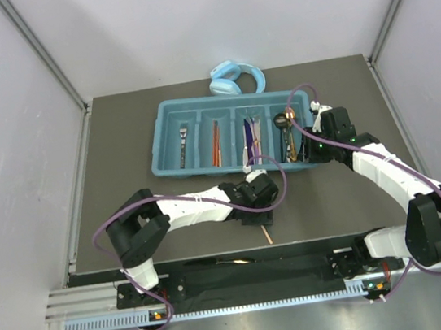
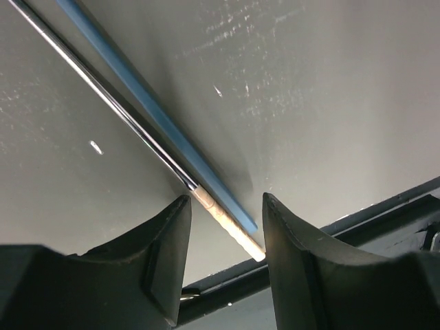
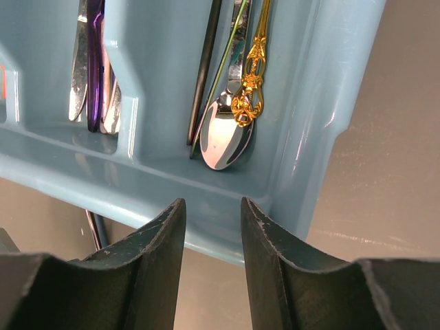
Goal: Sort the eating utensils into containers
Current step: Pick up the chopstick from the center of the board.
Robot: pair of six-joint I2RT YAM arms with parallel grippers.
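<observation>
The teal tray (image 1: 166,115) holds a fork (image 1: 184,146), orange chopsticks (image 1: 216,143), purple knives (image 1: 247,135) and spoons (image 1: 285,134) in its four long compartments. My left gripper (image 1: 261,211) is low over the table in front of the tray. Its jaws are open (image 2: 227,206) around the ends of a thin silver stick with a pale ribbed tip (image 2: 230,230) and a blue stick (image 2: 158,117) lying side by side. My right gripper (image 3: 212,210) is open and empty above the tray's near right wall (image 3: 227,206). Beyond it lie a silver spoon (image 3: 221,134) and a gold handle (image 3: 251,89).
Light blue headphones (image 1: 235,79) lie behind the tray. A thin utensil (image 1: 234,259) rests on the black base rail between the arms. The pale stick tip (image 1: 266,235) reaches close to the table's near edge. Grey walls enclose the table on three sides.
</observation>
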